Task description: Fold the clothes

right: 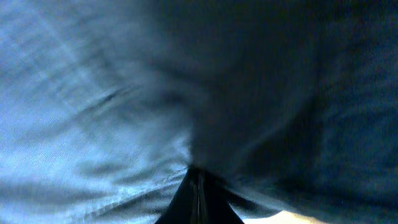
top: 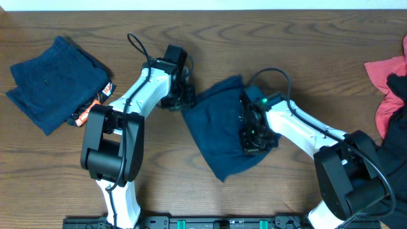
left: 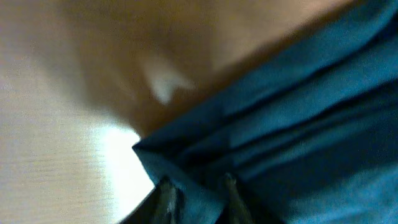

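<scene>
Overhead: loose navy shorts (top: 216, 137) lie in the middle of the counter (top: 191, 25). The left hand (top: 184, 102) meets their upper-left edge, the right hand (top: 253, 133) their right side.

Left wrist: blurred fingers (left: 230, 190) close in on a fold of the shorts.

Right wrist: the fingers (right: 196, 193), pressed together, nip the cloth.

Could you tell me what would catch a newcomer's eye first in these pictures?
A navy garment lies mid-table, with the left fingers closing in on its edge and the right fingers bunching its middle. Folded navy shorts lie far left, and a coral-red piece sits at the right edge.
</scene>
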{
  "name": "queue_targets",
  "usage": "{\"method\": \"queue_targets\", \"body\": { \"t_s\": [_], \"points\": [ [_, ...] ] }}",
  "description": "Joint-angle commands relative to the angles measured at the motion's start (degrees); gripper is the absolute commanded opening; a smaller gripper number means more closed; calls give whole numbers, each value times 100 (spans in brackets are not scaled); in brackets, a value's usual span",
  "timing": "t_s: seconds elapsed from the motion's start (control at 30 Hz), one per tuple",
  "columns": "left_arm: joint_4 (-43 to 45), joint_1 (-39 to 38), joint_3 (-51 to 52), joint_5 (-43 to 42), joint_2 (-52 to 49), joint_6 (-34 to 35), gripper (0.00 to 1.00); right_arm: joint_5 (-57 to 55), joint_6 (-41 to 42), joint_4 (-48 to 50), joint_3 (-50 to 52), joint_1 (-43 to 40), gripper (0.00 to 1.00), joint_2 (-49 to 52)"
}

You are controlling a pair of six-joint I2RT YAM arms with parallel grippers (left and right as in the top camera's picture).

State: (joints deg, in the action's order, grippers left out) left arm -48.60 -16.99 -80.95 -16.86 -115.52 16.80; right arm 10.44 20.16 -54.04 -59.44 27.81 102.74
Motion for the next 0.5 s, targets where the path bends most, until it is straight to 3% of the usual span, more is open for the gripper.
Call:
{"method": "queue_targets", "body": {
  "t_s": [0.0, 0.1, 0.23, 0.4, 0.43, 0.47],
  "points": [
    [-566, 0, 33, -136, -28, -195, 13, -1445, 275, 306, 160, -251, 10, 26],
    [-1292, -17, 50, -136, -28, -197, 6, -2031, -52, 1182, 131, -590, 13, 26],
    [-1867, -2, 48, -133, -2, -197, 7, -1703, -664, 2227, 48, -988, 16, 26],
    [-1775, 122, 15, 118, 321, -170, 17, -1460, -697, 2354, -46, -1130, 25, 26],
    [-1738, 164, -26, 254, 409, -170, 21, -1464, -699, 2330, -46, -1130, 26, 26],
    [-1692, 223, -87, 435, 514, -160, 33, -1467, -704, 2286, -46, -1126, 27, 26]
  ]
}}
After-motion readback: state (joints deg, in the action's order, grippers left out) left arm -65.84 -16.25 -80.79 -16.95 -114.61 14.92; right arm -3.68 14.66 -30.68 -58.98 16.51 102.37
